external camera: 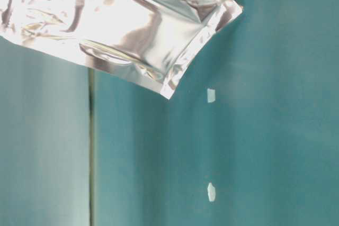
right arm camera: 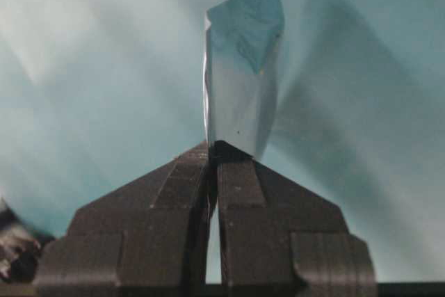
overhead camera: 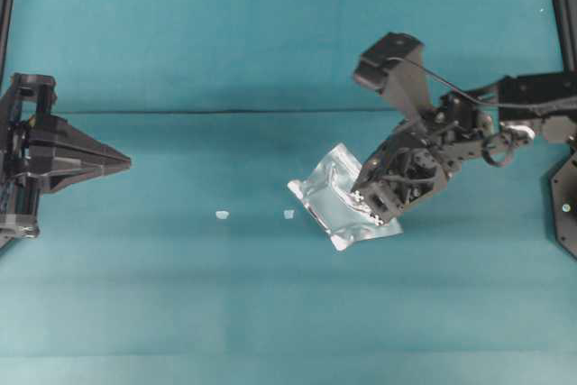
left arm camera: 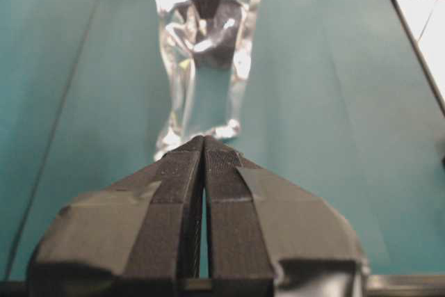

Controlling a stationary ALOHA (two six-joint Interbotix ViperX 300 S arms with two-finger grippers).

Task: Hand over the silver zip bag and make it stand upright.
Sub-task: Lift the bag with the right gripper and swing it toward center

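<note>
Silver zip bag (overhead camera: 335,196) — right tool (overhead camera: 368,194) pinching edge

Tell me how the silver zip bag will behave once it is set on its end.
The silver zip bag looks like thin, crinkled foil, so probably light and floppy. Pinched at one edge by the right gripper, it holds its shape, suggesting some stiffness. Its narrow edge-on profile suggests it may tip easily when stood up.

We see the silver zip bag (external camera: 122,30) cut off by the table-level view's top and left edges; beside it, two white specks (external camera: 211,95) are too small to identify; the right gripper (overhead camera: 371,197) hides its right edge overhead.
</note>
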